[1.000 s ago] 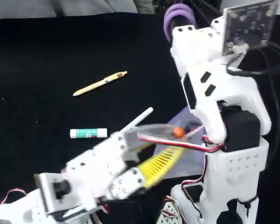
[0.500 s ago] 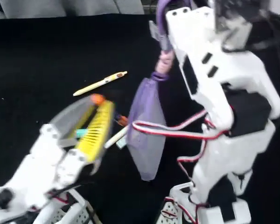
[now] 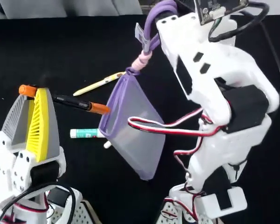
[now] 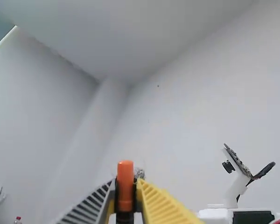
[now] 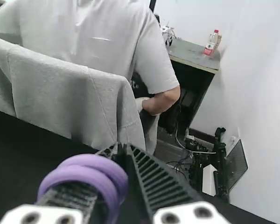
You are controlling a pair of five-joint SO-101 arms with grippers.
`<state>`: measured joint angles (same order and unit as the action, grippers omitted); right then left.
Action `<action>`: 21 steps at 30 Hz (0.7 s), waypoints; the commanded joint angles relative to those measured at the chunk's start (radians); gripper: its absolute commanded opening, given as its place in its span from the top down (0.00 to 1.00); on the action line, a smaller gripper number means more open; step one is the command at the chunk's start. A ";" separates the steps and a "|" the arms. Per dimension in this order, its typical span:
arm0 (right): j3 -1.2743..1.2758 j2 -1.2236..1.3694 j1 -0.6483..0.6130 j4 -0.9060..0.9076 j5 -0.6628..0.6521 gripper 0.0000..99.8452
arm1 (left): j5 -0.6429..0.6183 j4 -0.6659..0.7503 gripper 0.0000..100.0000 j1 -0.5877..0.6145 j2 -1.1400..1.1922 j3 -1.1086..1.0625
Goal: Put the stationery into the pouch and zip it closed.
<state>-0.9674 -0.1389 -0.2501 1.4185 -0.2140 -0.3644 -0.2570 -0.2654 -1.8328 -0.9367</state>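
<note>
One purple see-through fabric pouch (image 3: 130,126) hangs over the black table (image 3: 46,51), its loop clamped in the right gripper (image 5: 123,150). The left gripper (image 3: 30,91) pinches one orange-capped black pen (image 3: 74,102). Three pieces lie below: a yellow pen (image 3: 99,84), a white glue stick (image 3: 87,133) and a white pen tip (image 3: 107,144).
</note>
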 commanded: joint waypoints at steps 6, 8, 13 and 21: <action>-0.036 -0.071 0.011 0.031 0.044 0.99 | -0.101 -0.002 0.97 0.012 0.006 -0.139; -0.035 -0.071 0.011 0.032 0.049 0.99 | -0.094 -0.002 0.97 0.012 0.006 -0.165; -0.036 -0.071 0.012 0.061 0.051 0.99 | -0.095 -0.003 0.97 0.002 0.006 -0.240; -0.035 -0.067 0.094 0.087 0.049 0.99 | -0.035 -0.114 0.97 -0.203 0.006 -0.292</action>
<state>-0.9674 -0.1818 -0.2225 1.4937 -0.1726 -0.4519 -0.2892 -0.3391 -1.8251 -1.2513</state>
